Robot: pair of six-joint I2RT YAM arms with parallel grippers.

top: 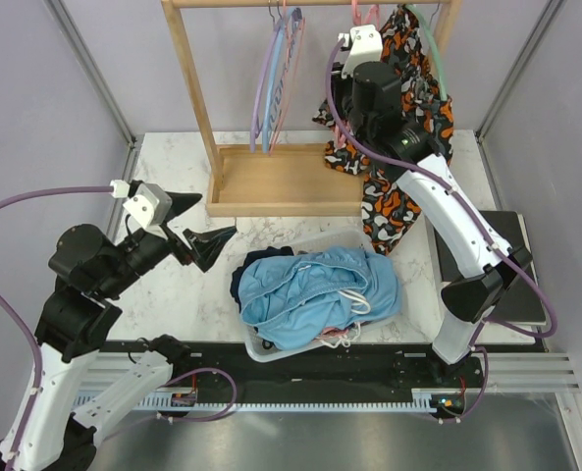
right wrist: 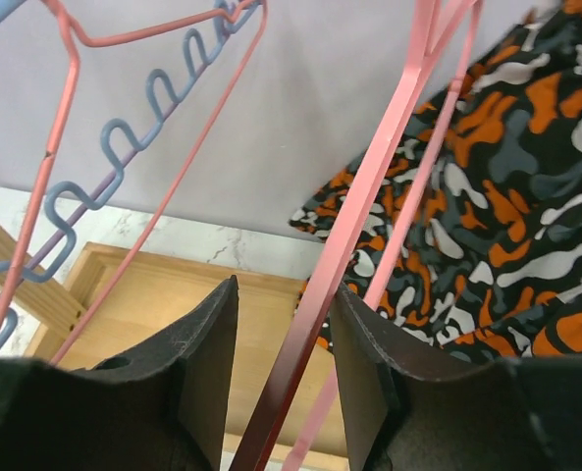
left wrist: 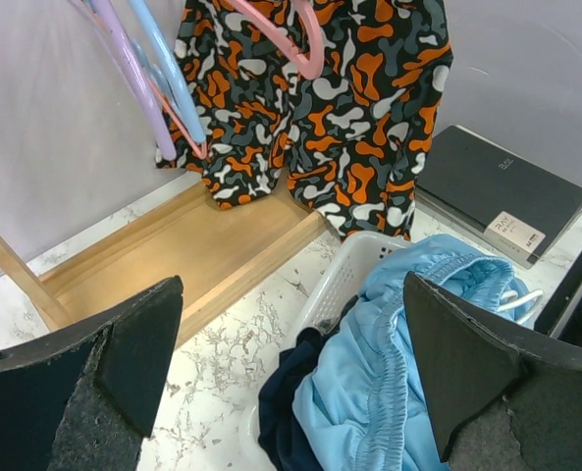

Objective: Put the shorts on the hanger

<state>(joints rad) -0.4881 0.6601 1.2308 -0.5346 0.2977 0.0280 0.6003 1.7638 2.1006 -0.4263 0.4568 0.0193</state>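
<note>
Status: found shorts (top: 310, 289) heaped in laundry basket (left wrist: 340, 280), unhung; right gripper (right wrist: 286, 289) closed on pink hanger (right wrist: 357, 216); left gripper (left wrist: 291, 285) wide open, empty

Shorts (top: 315, 294): were light sky-blue, with a white drawstring (top: 356, 302).
Hanger (right wrist: 357, 221): was pink.
Garment (left wrist: 320, 108): showed orange, black, grey and white camouflage blotches.
Table (top: 163, 162): was white marble with grey veins.
Rack (top: 281, 177): was pale wood.
Basket (left wrist: 344, 280): was white.
</note>
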